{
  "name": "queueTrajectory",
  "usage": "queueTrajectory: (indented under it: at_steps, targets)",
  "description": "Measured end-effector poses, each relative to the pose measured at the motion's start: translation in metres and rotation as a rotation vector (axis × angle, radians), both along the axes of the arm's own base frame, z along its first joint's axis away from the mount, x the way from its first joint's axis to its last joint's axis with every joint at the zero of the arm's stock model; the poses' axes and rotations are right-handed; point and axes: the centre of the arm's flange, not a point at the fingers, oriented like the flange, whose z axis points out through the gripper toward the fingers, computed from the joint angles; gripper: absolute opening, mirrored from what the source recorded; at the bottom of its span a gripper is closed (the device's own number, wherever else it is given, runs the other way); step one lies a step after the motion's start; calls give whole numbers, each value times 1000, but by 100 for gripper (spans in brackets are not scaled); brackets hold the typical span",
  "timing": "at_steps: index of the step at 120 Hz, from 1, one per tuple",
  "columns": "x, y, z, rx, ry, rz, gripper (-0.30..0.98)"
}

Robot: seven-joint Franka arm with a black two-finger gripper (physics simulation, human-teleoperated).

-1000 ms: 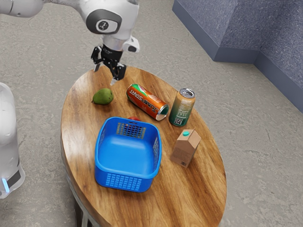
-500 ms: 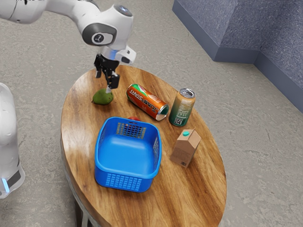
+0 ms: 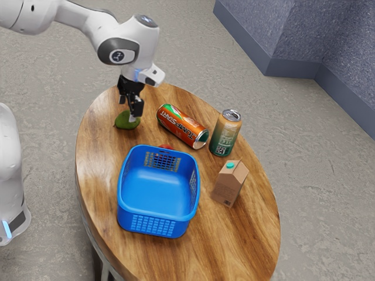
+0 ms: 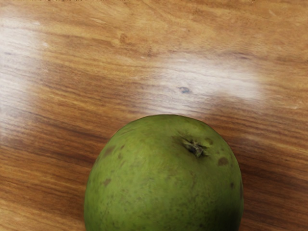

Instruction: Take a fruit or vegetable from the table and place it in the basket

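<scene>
The black gripper (image 3: 127, 109) is low over the green pear (image 3: 125, 122) in the exterior view, its fingers spread apart. One fingertip overlaps the pear's upper right side there; whether it touches cannot be told. In the wrist view the pear (image 4: 163, 178) lies large on the wood, its dark blossom or stem end showing. The blue basket (image 3: 156, 188) stands on the table with a bare floor inside. Partly hidden behind its rim is a red round item (image 3: 166, 147).
An orange can (image 3: 182, 126) lies on its side close to the pear. Beyond it an upright orange-green can (image 3: 226, 133) and a brown carton (image 3: 229, 183) stand at the exterior view's right of the basket. The wooden table (image 3: 234, 246) has a rounded edge.
My hand has come down to the pear and shifted slightly toward the exterior view's left. The pear, basket, cans and carton have stayed where they were.
</scene>
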Motion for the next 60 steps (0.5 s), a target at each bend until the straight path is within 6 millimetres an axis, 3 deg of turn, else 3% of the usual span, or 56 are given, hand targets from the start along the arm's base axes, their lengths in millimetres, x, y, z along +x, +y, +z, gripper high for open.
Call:
queueTrajectory:
  at_steps: [60]
  targets:
    - [3, 6, -7, -9, -19, -40, 69]
